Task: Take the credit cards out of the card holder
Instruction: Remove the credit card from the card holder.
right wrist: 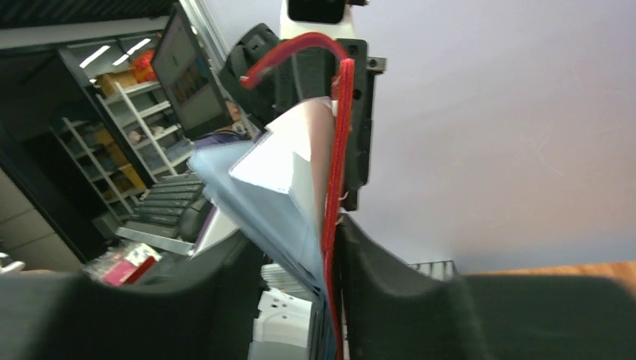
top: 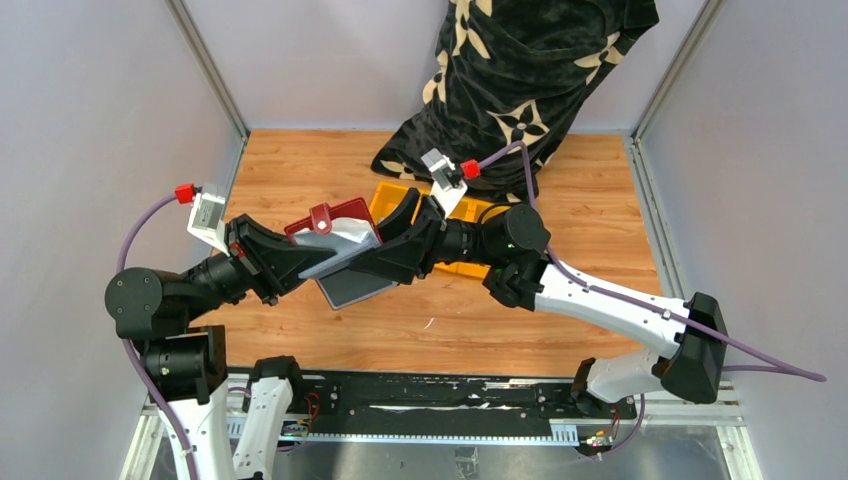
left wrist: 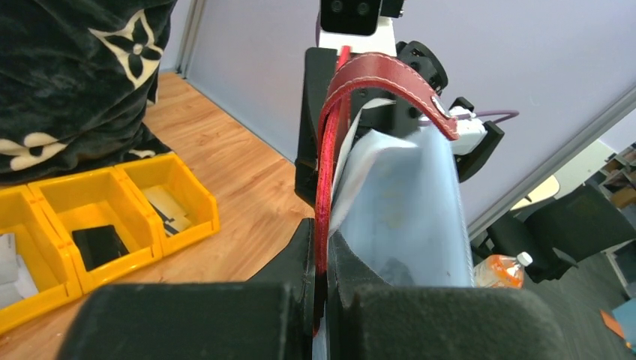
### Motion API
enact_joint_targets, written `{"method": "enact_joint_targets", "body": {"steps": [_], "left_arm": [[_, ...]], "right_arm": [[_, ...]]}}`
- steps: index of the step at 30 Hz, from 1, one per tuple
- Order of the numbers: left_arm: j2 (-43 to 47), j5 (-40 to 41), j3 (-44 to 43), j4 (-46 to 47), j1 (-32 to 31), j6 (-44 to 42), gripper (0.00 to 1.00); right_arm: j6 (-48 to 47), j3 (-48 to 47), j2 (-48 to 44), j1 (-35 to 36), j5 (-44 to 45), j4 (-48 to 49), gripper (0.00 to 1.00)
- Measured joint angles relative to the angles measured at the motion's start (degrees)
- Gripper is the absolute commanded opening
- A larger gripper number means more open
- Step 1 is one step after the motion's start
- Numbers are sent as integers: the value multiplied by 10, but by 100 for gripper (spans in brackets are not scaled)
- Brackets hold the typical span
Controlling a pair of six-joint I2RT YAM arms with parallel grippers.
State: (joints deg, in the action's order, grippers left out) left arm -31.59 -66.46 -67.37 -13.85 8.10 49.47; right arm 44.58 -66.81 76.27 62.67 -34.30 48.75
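Lifted above the table [top: 450, 320] just in front of the yellow bin [top: 386, 200], the red card holder [top: 335, 215] is pinched at one edge by the left gripper [top: 305, 255], while the right gripper [top: 375, 250] has its jaws half apart around the holder's far end and its plastic card sleeves [top: 352, 287].

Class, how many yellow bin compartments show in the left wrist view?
3, side by side: left compartment at the picture's edge, middle compartment holding a black item, right compartment beside it. More may be cropped.
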Motion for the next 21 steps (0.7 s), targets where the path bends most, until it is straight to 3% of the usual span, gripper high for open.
{"method": "enact_joint_targets", "body": {"steps": [1,3,4,5,9,15,21], "left_arm": [[0,0,0,0,0,0,1],[0,-4,0,-1,0,-1,18],[1,-6,-2,-2,-1,-3,26],[0,-6,-3,-4,-1,-6,40],[-2,4,-6,-17,0,-15,68],[-13,71,-76,-81,0,-89,78],[-21,136,-148,-103,0,-162,79]], "right_arm": [[-1,0,1,0,0,0,21],[2,0,1,0,6,-8,8],[6,0,1,0,14,-16,6],[9,0,0,0,19,-20,5],[15,6,-16,0,27,-30,0],[22,14,-46,-1,33,-38,0],[22,31,-68,-6,15,-67,0]]}}
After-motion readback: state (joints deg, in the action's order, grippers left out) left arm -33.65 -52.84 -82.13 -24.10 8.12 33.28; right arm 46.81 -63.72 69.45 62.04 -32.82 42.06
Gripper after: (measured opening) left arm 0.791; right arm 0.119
